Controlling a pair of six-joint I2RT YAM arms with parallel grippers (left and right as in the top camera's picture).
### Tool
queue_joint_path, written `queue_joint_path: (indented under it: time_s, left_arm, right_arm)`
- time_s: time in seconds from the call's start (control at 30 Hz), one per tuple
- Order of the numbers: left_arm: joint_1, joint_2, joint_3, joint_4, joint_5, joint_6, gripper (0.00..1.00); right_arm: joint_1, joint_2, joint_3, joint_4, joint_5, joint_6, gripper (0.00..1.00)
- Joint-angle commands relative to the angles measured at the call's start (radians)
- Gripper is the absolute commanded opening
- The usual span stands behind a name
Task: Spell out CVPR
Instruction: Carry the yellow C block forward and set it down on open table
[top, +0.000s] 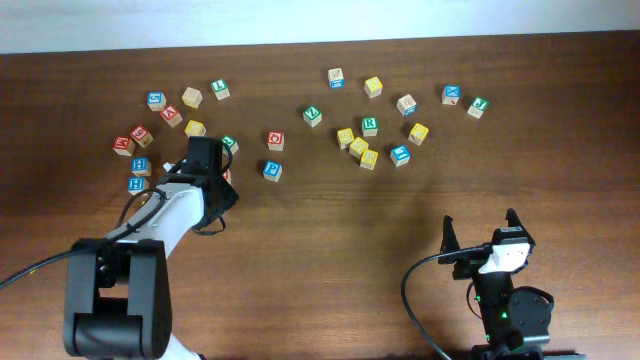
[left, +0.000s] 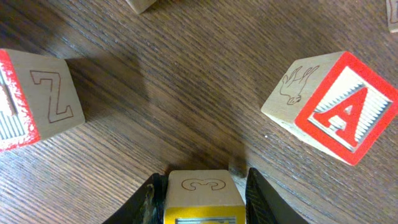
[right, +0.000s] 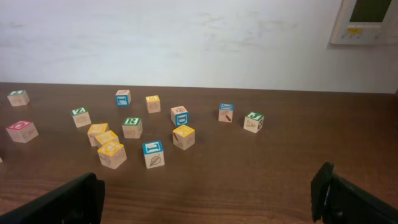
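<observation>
The left wrist view shows only the tips of the left gripper (left: 200, 200). Its 2 fingers (left: 147, 200) are cut off by the lower edge and stand on either side of the yellow-faced cube (left: 202, 185) on the desk (left: 186, 93). The left-hand finger lies against the cube, while a thin pale strip shows beside the other. I cannot tell whether the cube is squeezed or merely bracketed. Its yellow face is cropped at the bottom, so any letter there is out of sight. Its bare wood side bears an outlined figure like a 3 laid on its side.

At the left of that frame the red Z cube (left: 37, 99) has an outlined Z on its wood side, and its red face is cut by the edge. At the right the red A cube (left: 336, 106) shows a red A, with a small line-drawn animal (species hard to make out) on its wood side.

Overhead, the gripper's dark body covers its own fingertips at left of centre, so the bracketed cube cannot be picked out there. The blue P cube (top: 272, 170) sits just right of that arm. The green V cube (top: 313, 115) lies above and right of it, its letter faint. The green R cube (right: 131, 126) reads clearly in the right wrist view, beside a cluster of yellow cubes.

The right gripper (top: 480, 232) is at the lower right, its fingers spread wide with nothing between them. A wall panel (right: 367, 22) at the upper right is cropped, and its yellow label is too small to read.
</observation>
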Motion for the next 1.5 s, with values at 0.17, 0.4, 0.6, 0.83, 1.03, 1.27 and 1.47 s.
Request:
queue_joint_path:
  time_s: [0.17,0.4,0.6,0.83,1.03,1.27,1.47]
  left_arm:
    - [0.001,-0.041,0.008,-0.034,-0.007,0.018,0.27]
    - [0.001,-0.404,0.011,-0.093,0.218,0.149,0.20]
    - [-0.119,-0.612,0.011,-0.170,0.494,0.216,0.22]
    - [-0.471,-0.462,0.008,-0.289,0.229,0.214,0.12]
    - [-0.591,-0.150,0.008,-0.207,0.043,0.078,0.14]
    - [-0.591,-0.083,0.008,-0.114,-0.004,0.079,0.14]
    - [-0.592,-0.082,0.008,-0.121,0.048,0.067,0.09]
  right_arm:
    - [-0.002,-0.006,-0.005,-0.005,0.008,0.011,0.98]
    - [-0.002,-0.006,-0.005,-0.005,0.008,0.011,0.98]
    - [-0.002,-0.006,-0.005,-0.005,0.008,0.011,0.98]
    - [-0.002,-0.006,-0.005,-0.005,0.008,0.011,0.98]
    - [-0.002,-0.006,-0.005,-0.005,0.008,0.011,0.98]
    - [-0.002,-0.006,-0.005,-0.005,0.008,0.011,0.98]
    - [-0.002,-0.006,-0.005,-0.005,0.008,0.011,0.99]
